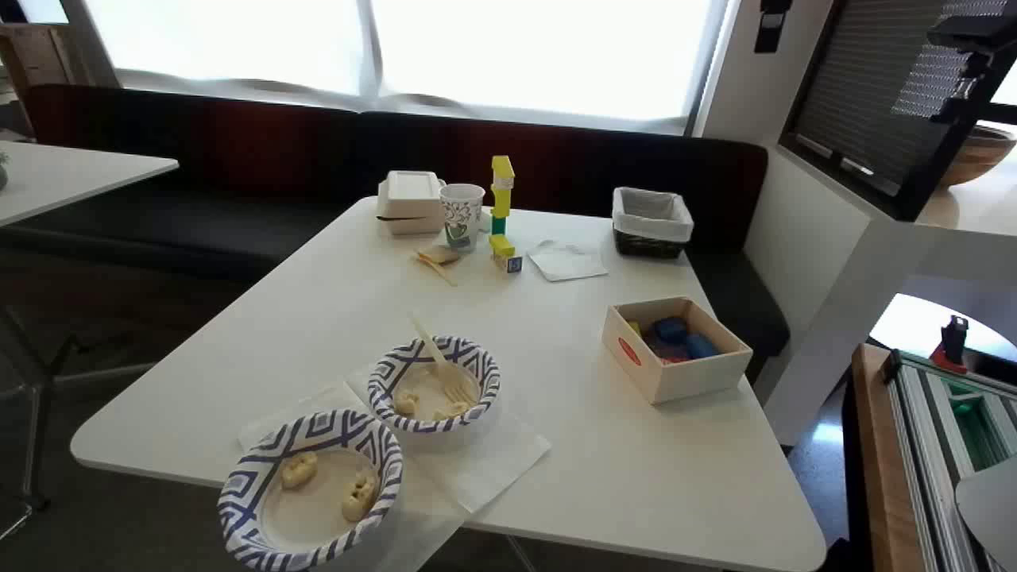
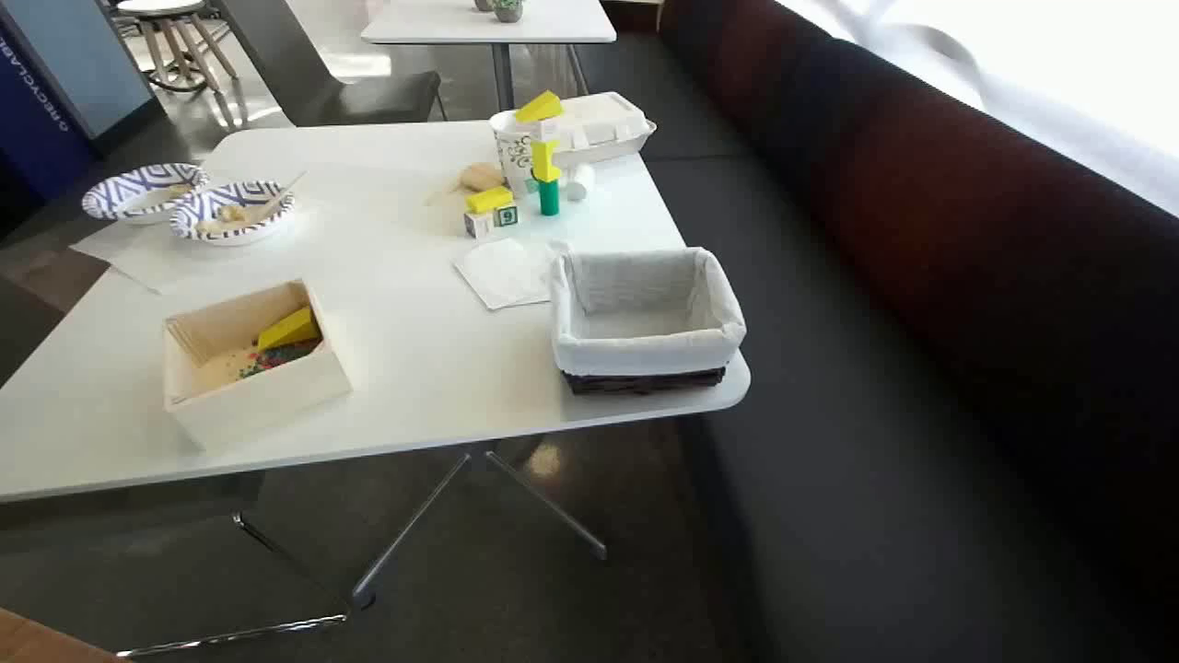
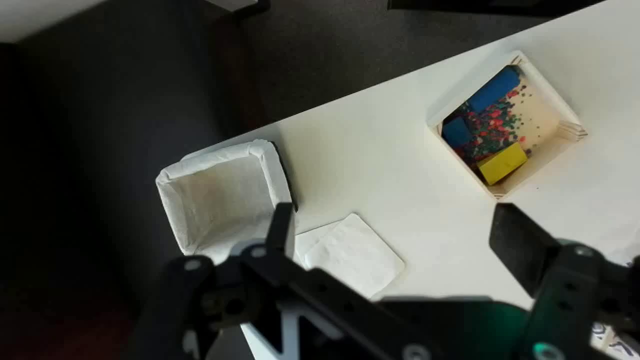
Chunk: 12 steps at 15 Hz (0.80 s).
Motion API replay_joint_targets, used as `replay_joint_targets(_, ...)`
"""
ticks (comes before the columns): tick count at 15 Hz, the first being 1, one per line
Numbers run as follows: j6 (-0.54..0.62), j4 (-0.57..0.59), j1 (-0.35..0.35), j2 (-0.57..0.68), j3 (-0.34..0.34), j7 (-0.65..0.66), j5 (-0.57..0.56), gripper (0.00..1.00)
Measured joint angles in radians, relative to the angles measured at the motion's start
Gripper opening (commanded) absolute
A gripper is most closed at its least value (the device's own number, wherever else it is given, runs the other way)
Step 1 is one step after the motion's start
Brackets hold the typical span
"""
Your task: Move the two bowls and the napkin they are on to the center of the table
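Two in number: nearer bowl [image 1: 425, 385], farther bowl [image 1: 310, 488]; both on napkin [image 1: 481, 461], well apart from hand [image 3: 392, 220], on its box [image 1: 703, 377] side; hand spread wide, holding nothing; bowls probably light, bendable, best pinched by rims; napkin presumably limp, easily torn.

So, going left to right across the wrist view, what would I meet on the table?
White-lined basket, white napkin, open wooden box, then a sliver of patterned bowl at bottom right.

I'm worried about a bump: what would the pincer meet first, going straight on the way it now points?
Probably the white tabletop between the white napkin and wooden box, though depth is unclear in the wrist view.
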Motion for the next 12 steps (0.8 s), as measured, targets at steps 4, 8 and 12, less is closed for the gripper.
replay_joint_targets(4,0.000,0.000,0.000,0.000,0.000,0.000,0.000,1.00)
replay_joint_targets(8,0.000,0.000,0.004,0.000,0.000,-0.001,0.005,1.00)
replay_joint_targets(12,0.002,-0.002,0.094,0.003,0.009,-0.083,0.080,1.00)
